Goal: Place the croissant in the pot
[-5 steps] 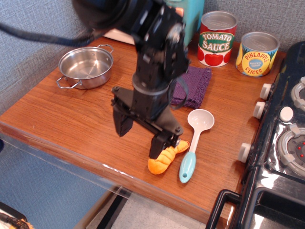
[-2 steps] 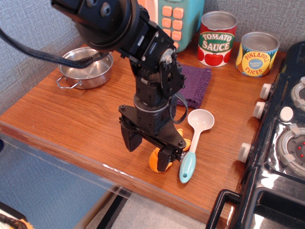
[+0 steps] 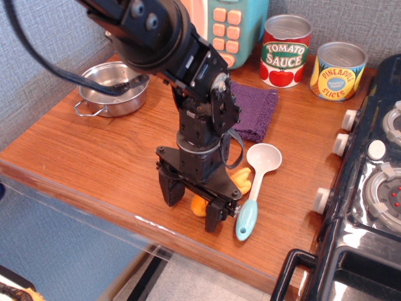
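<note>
**Operator:** While I look down at the table [image 3: 94, 157], my jaws [image 3: 192, 212] stand apart, one finger on each side of the croissant [image 3: 240, 182], tips down at the wood near the front edge.

**Observer:** Are they gripping it?

**Operator:** I cannot tell whether the pads touch it. Only orange bits show: one between the fingers, one beside the arm.

**Observer:** Where is it relative to the spoon [image 3: 256, 189]?

**Operator:** Just left of the spoon, close against its blue handle.

**Observer:** And the pot [image 3: 113, 88]?

**Operator:** Well apart from the spoon, far left and toward the back, partly hidden by my arm. A purple cloth [image 3: 253, 113] lies behind the spoon.
</note>
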Controlling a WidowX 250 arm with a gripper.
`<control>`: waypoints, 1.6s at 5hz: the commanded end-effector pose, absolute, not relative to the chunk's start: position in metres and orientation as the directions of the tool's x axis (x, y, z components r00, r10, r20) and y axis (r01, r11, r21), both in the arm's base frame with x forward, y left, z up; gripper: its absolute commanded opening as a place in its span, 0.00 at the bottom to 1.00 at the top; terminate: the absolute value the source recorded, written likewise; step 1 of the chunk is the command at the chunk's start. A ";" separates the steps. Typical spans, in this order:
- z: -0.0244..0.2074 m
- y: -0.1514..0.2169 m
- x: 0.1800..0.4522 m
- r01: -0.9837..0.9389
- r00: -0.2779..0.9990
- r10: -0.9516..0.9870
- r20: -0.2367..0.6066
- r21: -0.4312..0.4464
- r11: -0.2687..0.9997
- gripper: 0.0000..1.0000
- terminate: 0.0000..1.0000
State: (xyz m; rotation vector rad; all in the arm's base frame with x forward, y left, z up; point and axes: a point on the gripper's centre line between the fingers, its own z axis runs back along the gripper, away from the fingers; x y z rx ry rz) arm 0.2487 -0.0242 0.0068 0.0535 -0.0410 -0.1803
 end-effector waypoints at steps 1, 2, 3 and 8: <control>0.004 -0.019 0.263 0.159 0.987 -0.160 0.022 0.064 0.985 1.00 0.00; 0.000 -0.018 0.267 0.147 0.989 -0.148 0.029 0.044 0.988 0.00 0.00; 0.002 -0.017 0.270 0.135 0.990 -0.137 0.035 0.040 0.990 0.00 0.00; 0.092 0.098 0.375 -0.389 0.888 0.374 0.267 0.001 0.921 0.00 0.00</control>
